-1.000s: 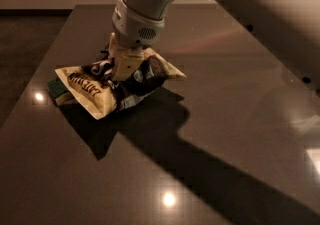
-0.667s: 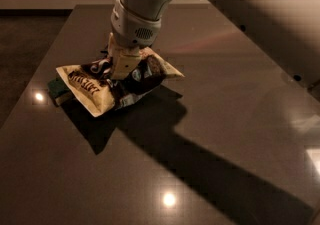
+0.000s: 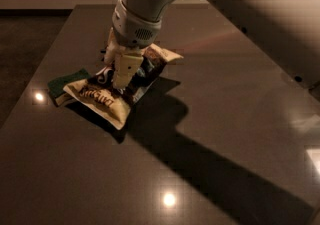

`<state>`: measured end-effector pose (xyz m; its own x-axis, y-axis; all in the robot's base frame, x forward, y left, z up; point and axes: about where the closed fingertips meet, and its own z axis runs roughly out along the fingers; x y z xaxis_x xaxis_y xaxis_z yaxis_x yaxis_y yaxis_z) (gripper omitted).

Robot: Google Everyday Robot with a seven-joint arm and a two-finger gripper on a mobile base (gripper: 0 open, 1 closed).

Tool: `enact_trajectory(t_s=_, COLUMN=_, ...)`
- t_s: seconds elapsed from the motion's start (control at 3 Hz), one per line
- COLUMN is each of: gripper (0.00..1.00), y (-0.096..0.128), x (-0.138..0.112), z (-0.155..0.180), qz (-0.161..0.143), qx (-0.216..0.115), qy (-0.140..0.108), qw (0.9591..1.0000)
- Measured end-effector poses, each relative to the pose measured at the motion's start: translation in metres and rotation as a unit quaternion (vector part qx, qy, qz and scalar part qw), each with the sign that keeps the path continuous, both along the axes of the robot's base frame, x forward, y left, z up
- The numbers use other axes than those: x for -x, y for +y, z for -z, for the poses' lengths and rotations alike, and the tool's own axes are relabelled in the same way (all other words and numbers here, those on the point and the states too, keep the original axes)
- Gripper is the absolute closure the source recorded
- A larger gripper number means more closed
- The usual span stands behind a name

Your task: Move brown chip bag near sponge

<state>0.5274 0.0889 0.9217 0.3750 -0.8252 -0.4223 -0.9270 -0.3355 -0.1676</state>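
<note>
The bag has turned since the earlier frame — the brown chip bag [image 3: 102, 100] is lying in much the same far-left spot on the dark table [image 3: 75, 169], its cream end touching or overlapping the green sponge [image 3: 66, 83] at its left. The gripper [image 3: 123, 71] is at the bag's middle; whether it is clamping the foil I cannot tell. Placing is seemingly finishing — lifting straight up once the foil is surely free is looking wisest.

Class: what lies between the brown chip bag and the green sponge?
Nothing. In the camera view, the crinkled dark-brown foil chip bag touches the small green-topped sponge; the hand is at the bag's middle, whether clamping the foil or not I cannot tell.
</note>
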Motion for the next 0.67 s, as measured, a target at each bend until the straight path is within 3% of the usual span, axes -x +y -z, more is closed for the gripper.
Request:
enact_trajectory(t_s=0.33, gripper=0.00, y=0.0015, x=0.0004, z=-0.0003, qz=-0.001, qx=-0.001, qy=-0.001, qw=1.0000)
enact_trajectory(t_s=0.67, gripper=0.00, y=0.0015, x=0.0005, z=-0.0003, qz=-0.001, qx=-0.001, qy=-0.001, qw=1.0000)
